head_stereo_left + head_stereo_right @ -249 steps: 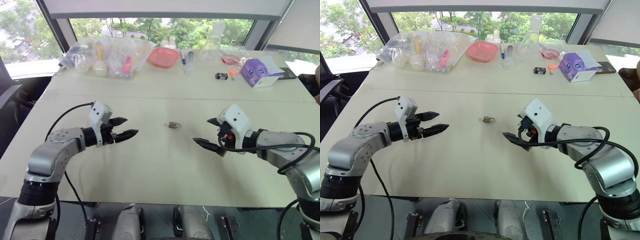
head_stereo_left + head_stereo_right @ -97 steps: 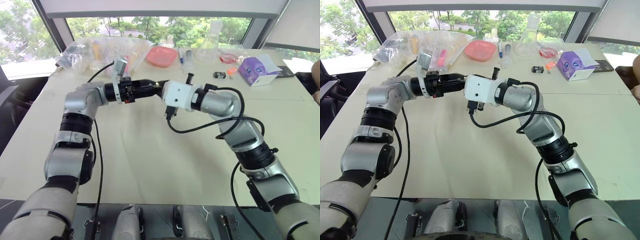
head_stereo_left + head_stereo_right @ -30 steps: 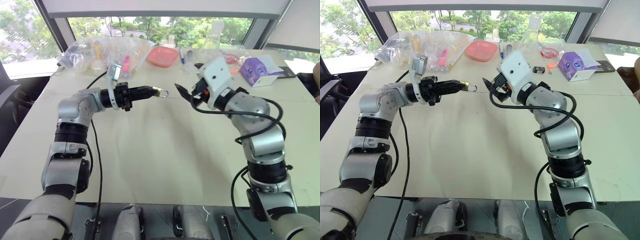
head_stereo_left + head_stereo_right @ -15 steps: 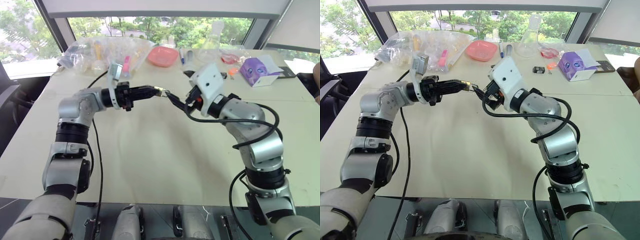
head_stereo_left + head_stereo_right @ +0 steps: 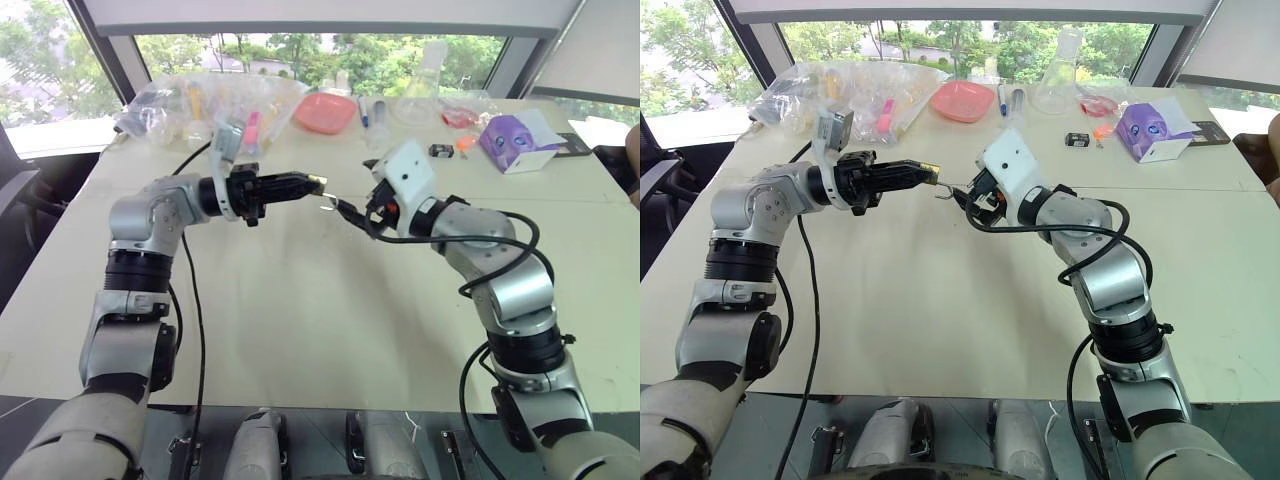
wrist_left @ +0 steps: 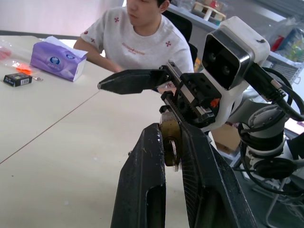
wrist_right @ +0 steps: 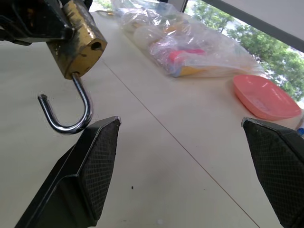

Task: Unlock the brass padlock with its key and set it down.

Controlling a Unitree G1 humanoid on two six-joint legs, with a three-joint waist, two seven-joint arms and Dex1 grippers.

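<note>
Table: pale top, the widest thing before me. Both my arms are raised over its middle stretch; it is where the lock must end up.

Left gripper: fingers pressed together, pinching the brass padlock by its body. It reaches level across toward my right side, well above the table.

Right gripper: fingers spread wide, holding nothing. It points back toward my left gripper, just beside the lock and a little lower; the fingers stand either side of open air, with the shackle hanging by the nearer one.

Brass padlock: held in the air at the tips of my left fingers, not on the table. Its long axis runs on in line with those fingers, body inside the pinch, shackle sticking out toward my right gripper.

Shackle: thin silver hook, one leg seated in the body, the other free and clear of its hole, so I judge the lock already open. I see no key in these views.

Governing relation: the lock sits in my left grip, so I judge the setting-down falls to that arm, straight below to the table.
</note>
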